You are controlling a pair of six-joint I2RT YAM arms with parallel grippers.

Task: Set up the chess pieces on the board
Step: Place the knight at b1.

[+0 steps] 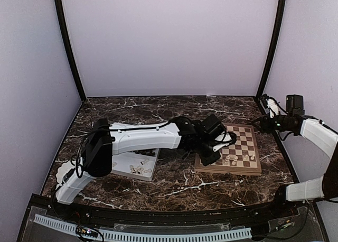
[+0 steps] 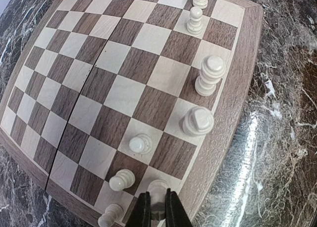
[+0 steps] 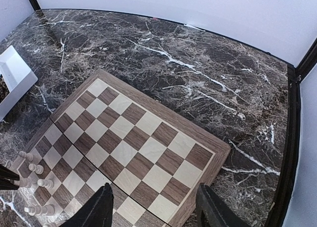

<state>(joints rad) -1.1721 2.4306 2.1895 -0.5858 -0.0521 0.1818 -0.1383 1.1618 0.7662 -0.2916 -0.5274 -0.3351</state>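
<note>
Tabletop (image 3: pixel 173 53): dark marble with white veins, enclosed by pale panels. Board (image 2: pixel 124 63): wooden, with light and dark brown checks and a tan border. It lies flat on the right half of the tabletop, turned a little askew. Pale chess pieces (image 2: pixel 210 76): seven or so standing upright, gathered in the two rows along the board's near edge. The taller ones are in the outer row and small pawns (image 2: pixel 140 143) in the row behind. Left arm (image 1: pixel 148 138): white and black, stretched from the left side across to the board's near left part. Left gripper (image 2: pixel 157 203): fingers drawn in narrow, clamped on one more pale piece (image 2: pixel 157 187) over the outer row, close to the tan border. I cannot tell whether its base touches the square, because the fingers hide it. Right gripper (image 3: pixel 156 209): fingers partly open and holding nothing, poised by the board's far right side and well apart from the standing pieces. Tray (image 1: pixel 120 167): white and rectangular, on the tabletop left of the board and partly under the left arm. A few loose pieces (image 1: pixel 140 169) lie inside it, too small to sort by kind.
</note>
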